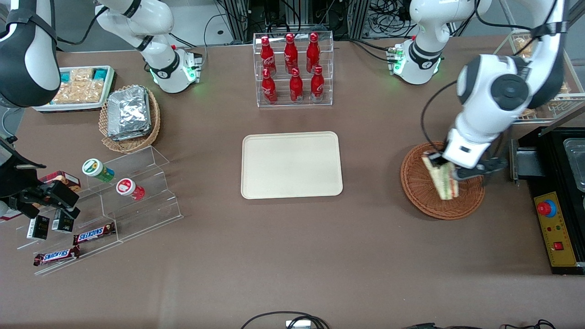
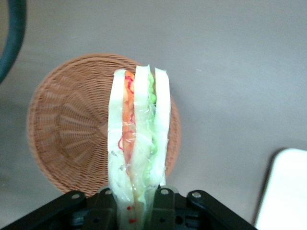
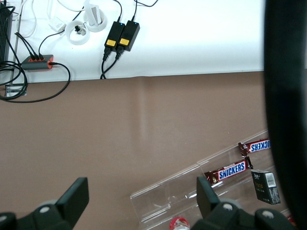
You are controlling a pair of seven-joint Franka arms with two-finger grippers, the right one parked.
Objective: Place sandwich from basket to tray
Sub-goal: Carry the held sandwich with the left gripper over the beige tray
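Nearest the front camera, toward the parked arm's end of the table, you have a clear stepped acrylic rack (image 1: pixel 137 192) with Snickers bars (image 1: pixel 93 234) on its lowest steps and two small round-lidded cups (image 1: pixel 97 169) higher up.

At the working arm's end sits the basket (image 1: pixel 422 189), a round, shallow, reddish-brown wicker weave with nothing resting on its floor. Your gripper (image 1: pixel 450 171) hangs above it, clamped on the sandwich (image 1: pixel 442 180), a wrapped wedge of white bread with green and orange layers, held clear of the weave.

Mid-table lies the tray (image 1: pixel 291 165), smooth cream-beige with rounded corners and a low rim, bare.

Farther off, a tan wicker basket (image 1: pixel 130 139) holds crinkled foil packets (image 1: pixel 128 112), and a clear case (image 1: pixel 293 68) holds six red bottles (image 1: pixel 291 52).
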